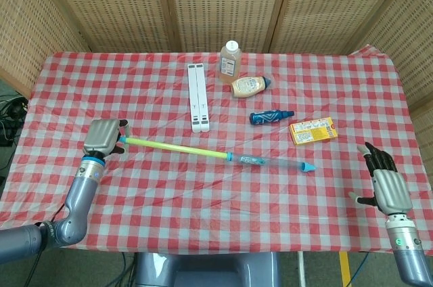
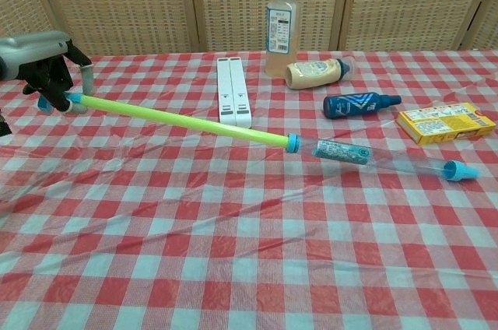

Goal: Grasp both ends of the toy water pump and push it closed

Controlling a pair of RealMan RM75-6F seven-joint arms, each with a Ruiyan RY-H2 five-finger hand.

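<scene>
The toy water pump (image 1: 216, 154) (image 2: 257, 136) is a long yellow-green rod running into a clear tube with a blue tip (image 2: 456, 170). It is drawn out to full length. My left hand (image 1: 103, 138) (image 2: 48, 61) grips its handle end and holds that end up off the table, so the pump slants down to the right with the blue tip (image 1: 308, 166) on the cloth. My right hand (image 1: 383, 180) hovers open near the table's front right edge, well away from the tip, and does not show in the chest view.
On the red checked tablecloth (image 1: 203, 192) lie a white folded stand (image 1: 198, 96), a clear bottle (image 1: 230, 61), a squeeze bottle on its side (image 1: 249, 85), a blue bottle (image 1: 270, 117) and a yellow box (image 1: 312, 130). Wicker screens stand behind.
</scene>
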